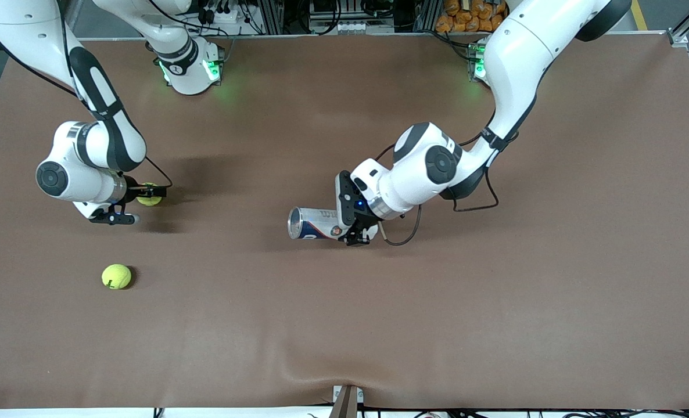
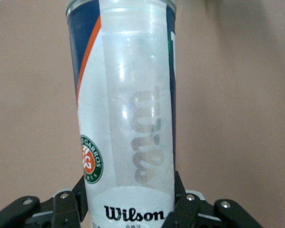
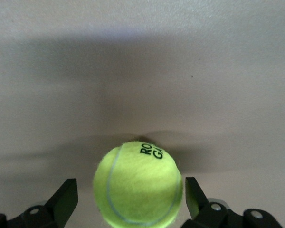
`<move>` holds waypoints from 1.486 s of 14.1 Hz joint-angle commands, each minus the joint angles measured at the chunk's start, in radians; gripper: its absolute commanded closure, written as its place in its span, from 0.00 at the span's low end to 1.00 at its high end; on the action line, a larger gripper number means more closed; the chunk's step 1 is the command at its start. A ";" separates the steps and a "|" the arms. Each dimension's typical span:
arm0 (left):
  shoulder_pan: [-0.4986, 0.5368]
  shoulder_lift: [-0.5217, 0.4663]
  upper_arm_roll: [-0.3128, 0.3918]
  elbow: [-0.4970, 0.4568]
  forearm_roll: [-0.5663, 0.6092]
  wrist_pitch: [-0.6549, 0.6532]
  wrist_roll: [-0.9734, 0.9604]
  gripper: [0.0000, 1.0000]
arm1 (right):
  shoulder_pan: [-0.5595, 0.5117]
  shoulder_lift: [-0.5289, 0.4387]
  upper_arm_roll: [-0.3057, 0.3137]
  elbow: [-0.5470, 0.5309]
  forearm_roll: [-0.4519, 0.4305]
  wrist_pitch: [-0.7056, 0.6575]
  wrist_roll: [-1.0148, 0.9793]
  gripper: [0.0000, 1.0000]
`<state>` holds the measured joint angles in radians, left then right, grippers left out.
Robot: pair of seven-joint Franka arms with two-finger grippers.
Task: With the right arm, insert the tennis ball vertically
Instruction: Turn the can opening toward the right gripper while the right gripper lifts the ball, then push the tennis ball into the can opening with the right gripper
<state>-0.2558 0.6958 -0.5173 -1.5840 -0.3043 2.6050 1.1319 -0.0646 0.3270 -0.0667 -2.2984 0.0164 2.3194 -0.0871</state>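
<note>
Now the right gripper (image 1: pixel 131 204) straddles a tennis ball (image 1: pixel 149 195), fingers apart.
Left gripper (image 1: pixel 353 229) clamps the Wilson can (image 1: pixel 315 223), lying sideways; next, closing and lifting.

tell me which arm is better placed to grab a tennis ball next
Right. The right gripper is open with its fingers either side of a tennis ball on the table, while the left gripper is holding the Wilson ball can.

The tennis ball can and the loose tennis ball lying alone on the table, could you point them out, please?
Tennis ball can (image 1: pixel 312 223), front view, middle of its side.
Loose tennis ball (image 1: pixel 116 276), front view, centre of the ball.
</note>
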 commanded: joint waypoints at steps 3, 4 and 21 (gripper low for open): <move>0.024 0.039 -0.024 0.042 -0.321 0.027 0.323 0.33 | -0.017 0.004 0.005 -0.015 -0.006 0.021 -0.017 0.52; 0.030 0.044 -0.024 0.055 -0.396 0.027 0.403 0.33 | -0.018 0.003 0.005 -0.015 -0.006 0.021 -0.017 0.68; -0.061 0.363 -0.055 0.246 -1.314 -0.234 1.258 0.32 | 0.106 -0.054 0.011 0.614 0.014 -0.529 0.029 0.72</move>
<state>-0.2720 1.0150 -0.5669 -1.3880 -1.5402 2.3842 2.3219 -0.0134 0.2653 -0.0517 -1.7517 0.0197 1.8289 -0.0865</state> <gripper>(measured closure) 0.313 0.317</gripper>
